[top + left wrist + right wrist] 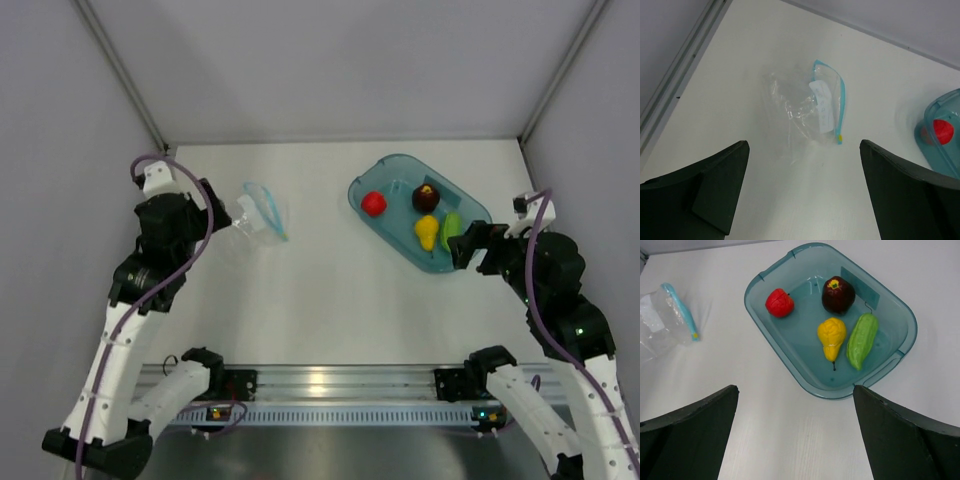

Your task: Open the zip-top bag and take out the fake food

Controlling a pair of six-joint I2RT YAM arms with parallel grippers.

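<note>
The zip-top bag [262, 215] [810, 105] [665, 320] lies crumpled on the white table, and its blue strip bows into a loop. No coloured piece shows inside it. My left gripper [228, 212] [804, 145] stands open high above the table, holding nothing. The fake food lies in a teal tray [400, 215] [797, 342]: a red piece [374, 204] [779, 302], a maroon one [425, 198] [838, 295], a yellow pear [427, 232] [831, 335] and a green oblong [452, 226] [861, 340]. My right gripper [465, 248] [795, 387] hangs open high above the tray's right end, with nothing between its fingers.
Grey walls close the table on the left, back and right. A metal rail [330, 380] with both arm bases runs along the near edge. In the left wrist view the tray's corner [935, 107] and the red piece [942, 131] show at the right edge.
</note>
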